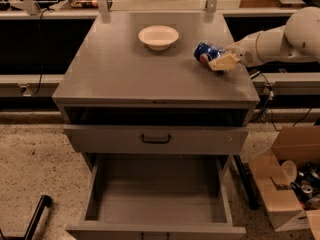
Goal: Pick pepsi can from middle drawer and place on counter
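Note:
The blue pepsi can (205,51) is tilted on its side at the right side of the counter (125,69), at or just above its surface. My gripper (217,60) reaches in from the right on a white arm and is opening to release the can, with its cream fingers (224,63) around the can's right end. The middle drawer (160,196) is pulled out at the bottom of the cabinet, and its flat grey bottom holds nothing.
A white bowl (158,36) stands on the counter to the left of the can. A closed drawer front with a black handle (155,139) sits above the open drawer. An open cardboard box (292,189) of items stands on the floor at right.

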